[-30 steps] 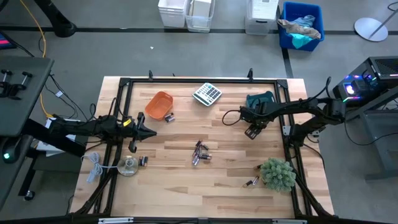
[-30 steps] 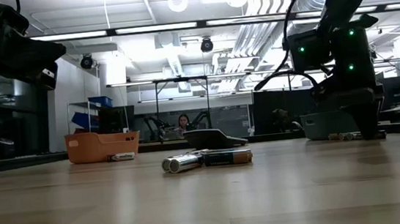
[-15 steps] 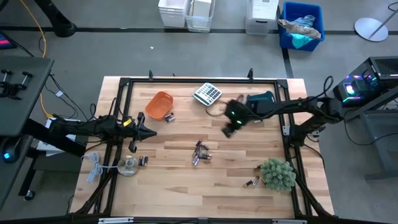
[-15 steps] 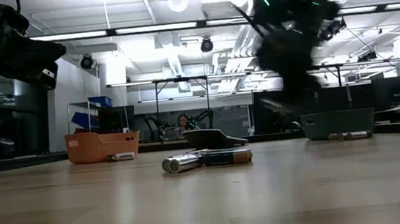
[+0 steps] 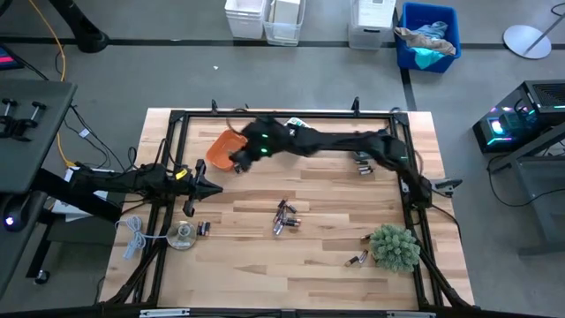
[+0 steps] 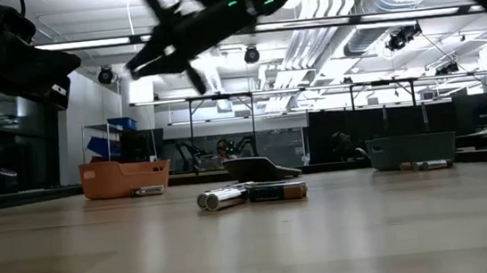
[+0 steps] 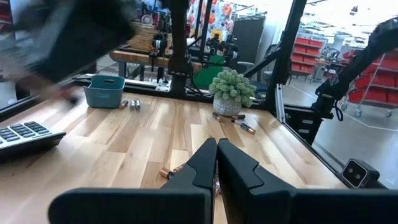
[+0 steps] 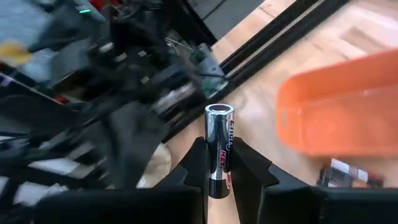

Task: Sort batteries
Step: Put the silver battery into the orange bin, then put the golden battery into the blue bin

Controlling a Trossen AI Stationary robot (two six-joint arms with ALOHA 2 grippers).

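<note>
Orange, silver and teal on pale wood

Orange bowl [image 5: 224, 147]; silvery, red-lettered battery [image 8: 219, 149]; teal bin [image 7: 104, 91] at 2 o'clock; green plant [image 5: 394, 246].

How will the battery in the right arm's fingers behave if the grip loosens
The battery looks like a smooth, shiny, rigid cylinder, so it could slip lengthwise. Held upright between the right gripper's fingers, it would probably topple and roll once dropped.

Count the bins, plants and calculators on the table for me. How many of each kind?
Bins: 2 (orange bin, teal bin)
Plants: 1 (plant)
Calculators: 1 (calculator)
Total: 4
</note>
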